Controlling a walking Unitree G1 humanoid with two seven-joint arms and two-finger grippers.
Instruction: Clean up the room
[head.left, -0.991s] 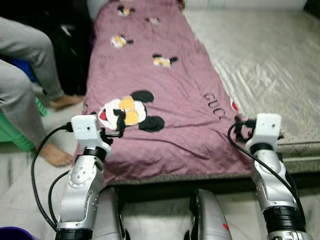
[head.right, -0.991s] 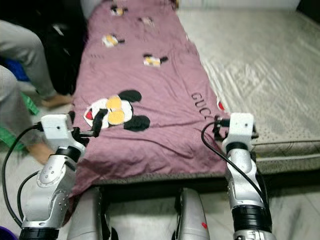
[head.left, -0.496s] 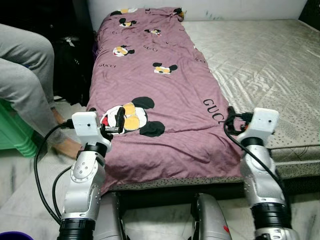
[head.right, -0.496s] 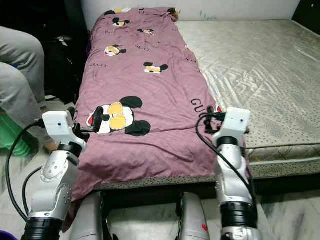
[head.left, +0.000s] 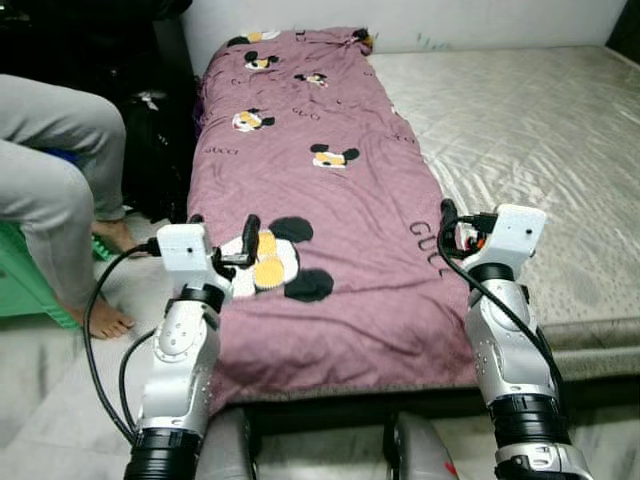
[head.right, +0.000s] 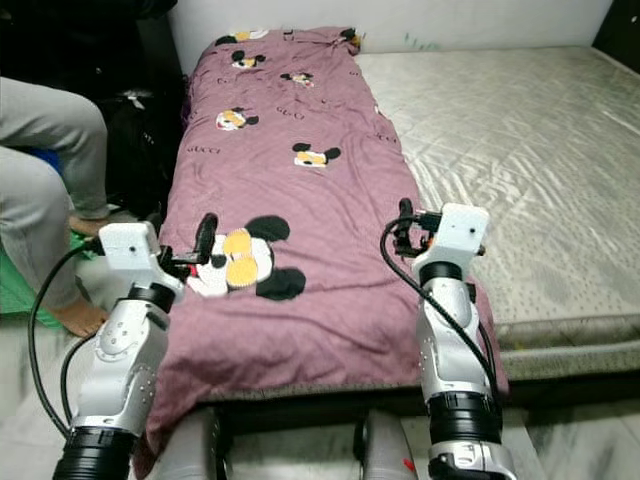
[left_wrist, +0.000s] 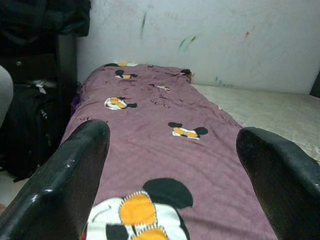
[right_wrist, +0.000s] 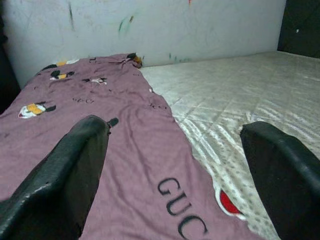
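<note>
A mauve blanket (head.left: 320, 180) printed with cartoon mice lies spread along the left strip of a bare mattress (head.left: 530, 130). Its near end hangs over the bed's front edge. My left gripper (head.left: 245, 250) hovers well above the large mouse print (head.left: 275, 262) near the blanket's left edge, open, with nothing between its fingers (left_wrist: 65, 185). My right gripper (head.left: 448, 225) is held over the blanket's right edge by the black lettering (right_wrist: 182, 205), also open and empty. Both point along the bed toward the wall.
A person sits at the left in grey trousers (head.left: 50, 150), with a bare foot (head.left: 105, 320) on the floor beside a green stool (head.left: 20, 290). A black bag (head.left: 160, 150) stands between the person and the bed. A marked white wall (left_wrist: 200, 35) closes the far end.
The whole picture has shifted and sharpened, so the camera has moved. Both arms now reach further over the blanket's near end. Both grippers remain open and empty.
</note>
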